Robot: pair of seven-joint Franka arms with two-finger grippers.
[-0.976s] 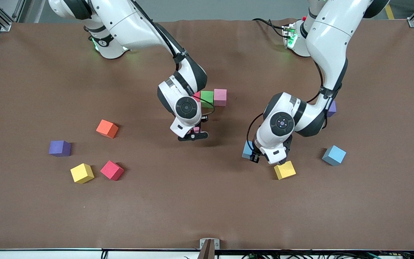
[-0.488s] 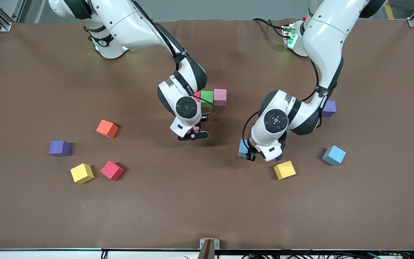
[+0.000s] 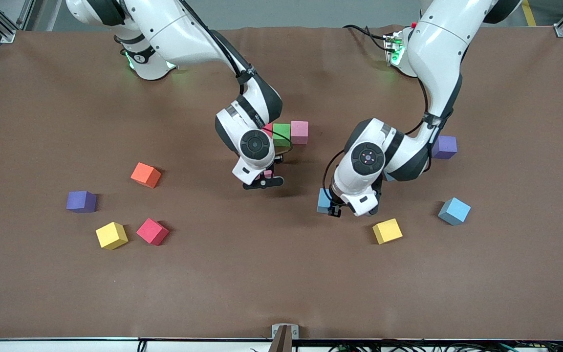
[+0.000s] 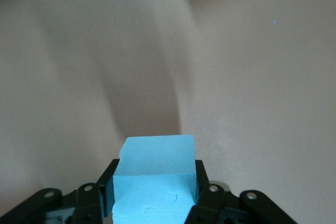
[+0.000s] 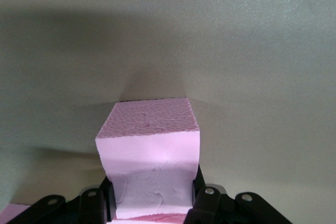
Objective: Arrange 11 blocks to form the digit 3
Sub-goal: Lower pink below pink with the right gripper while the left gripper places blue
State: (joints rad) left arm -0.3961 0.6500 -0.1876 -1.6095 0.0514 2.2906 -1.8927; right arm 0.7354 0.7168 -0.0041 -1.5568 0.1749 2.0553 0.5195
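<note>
Bench (image 3: 281, 274) of brown matte cloth carries scattered foam cubes. Left gripper (image 4: 155, 203) — fingers clamped on a light blue foam cube (image 4: 156, 177) above it. Right gripper (image 5: 152, 203) grips a pink foam cube (image 5: 149, 150) beside the green-and-pink cube row (image 3: 290, 133).

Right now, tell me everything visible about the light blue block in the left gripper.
The light blue block is a small matte foam cube with clean edges and faint surface creases. The left gripper is shut on it, its black fingers pressing two facing sides. In the front view it pokes out beside the wrist, over bare brown table between the right gripper and the yellow block. Nothing else touches it.
</note>
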